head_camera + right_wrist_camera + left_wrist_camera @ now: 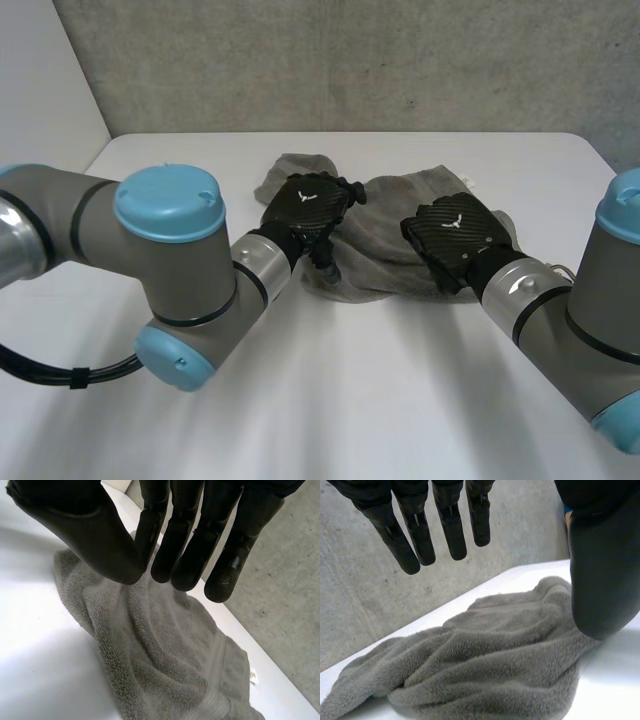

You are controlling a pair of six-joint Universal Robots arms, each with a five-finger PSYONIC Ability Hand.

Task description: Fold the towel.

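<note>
Head view: a crumpled grey terry towel [390, 222] is shown bunched on the white table [350, 400], under both palms; the left hand [305, 208] and right hand [455, 232] are held spread, fingers straight, nothing gripped; the soft, limp, light cloth is judged best pinched at the hemmed edge beyond the right fingertips.

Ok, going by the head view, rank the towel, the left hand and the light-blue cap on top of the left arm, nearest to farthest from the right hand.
1. towel: directly beneath the right hand.
2. left hand: over the towel's other end, on the left arm's side.
3. light-blue cap: beyond the left hand, off the towel.
</note>
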